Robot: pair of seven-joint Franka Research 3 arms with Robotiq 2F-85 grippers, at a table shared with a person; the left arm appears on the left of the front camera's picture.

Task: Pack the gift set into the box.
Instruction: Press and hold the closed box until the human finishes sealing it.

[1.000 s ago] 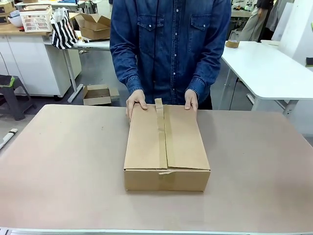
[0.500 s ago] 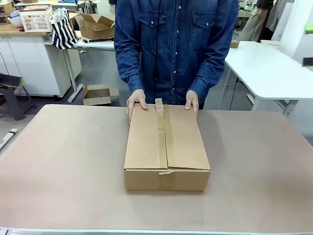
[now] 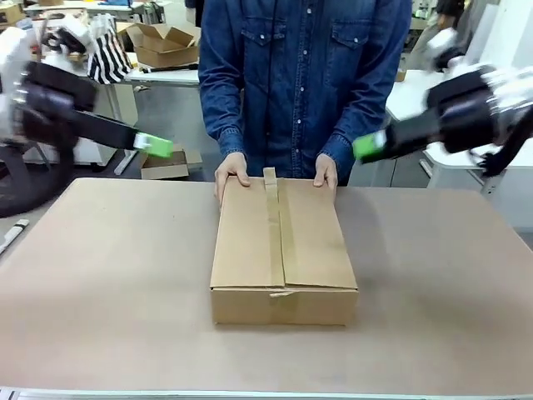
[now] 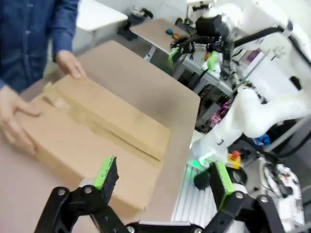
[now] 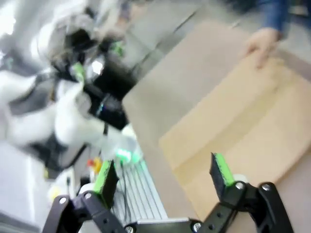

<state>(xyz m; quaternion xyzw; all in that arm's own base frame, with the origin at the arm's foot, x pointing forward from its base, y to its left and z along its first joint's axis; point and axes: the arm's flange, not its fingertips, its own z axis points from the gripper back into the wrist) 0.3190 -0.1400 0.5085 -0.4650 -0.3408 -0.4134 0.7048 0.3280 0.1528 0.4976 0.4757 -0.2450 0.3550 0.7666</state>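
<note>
- The box [image 3: 283, 250] lies shut at the middle of the table [image 3: 100, 275], nearer its far edge (a tape strip [image 3: 272, 225] runs along the top).
- A person's hand [image 3: 234, 171] rests on each far corner of the box.
- The left gripper [image 4: 163, 174] hangs in the air at the table's left side, jaws wide apart, holding nothing.
- The right gripper [image 5: 163, 174] hangs at the right side, also wide apart and empty.
</note>
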